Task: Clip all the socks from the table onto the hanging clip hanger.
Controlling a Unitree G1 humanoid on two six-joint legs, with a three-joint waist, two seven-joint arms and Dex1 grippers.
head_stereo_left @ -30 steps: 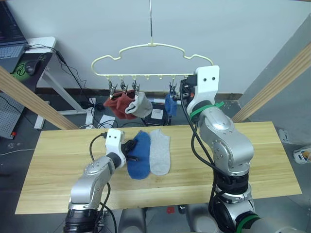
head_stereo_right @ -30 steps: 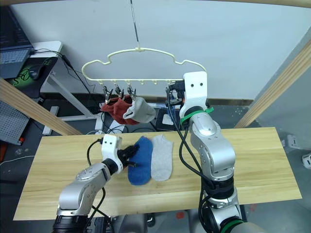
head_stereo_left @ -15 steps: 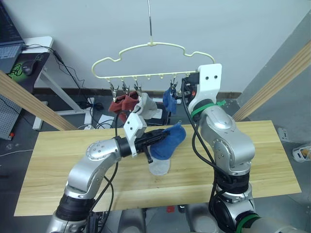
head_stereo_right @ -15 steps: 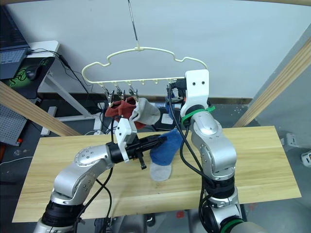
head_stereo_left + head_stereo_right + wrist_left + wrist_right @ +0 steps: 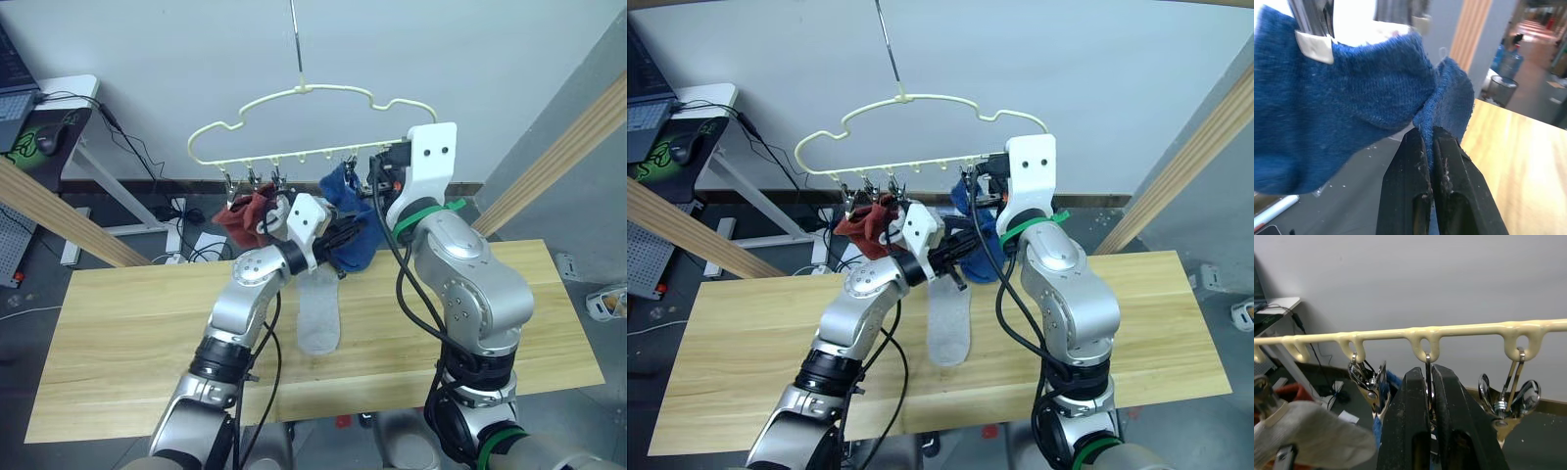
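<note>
Left hand (image 5: 1427, 147), pinching the blue sock (image 5: 351, 240) by its edge, sits just left of the right hand (image 5: 1429, 382), which is apparently pressed on a clip (image 5: 1428, 396) of the clip hanger (image 5: 294, 98).

fuzzy matt knit blue sock (image 5: 1352, 93), shiny metal clips (image 5: 1508, 396), grained wooden table (image 5: 127, 333)

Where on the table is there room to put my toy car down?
The table is bare on both sides of the grey sock lying near the middle: a wide patch toward its left end, another toward its right end past the right arm. It is crowded above the middle, where the left tool holds a blue sock by the clip hanger.
</note>
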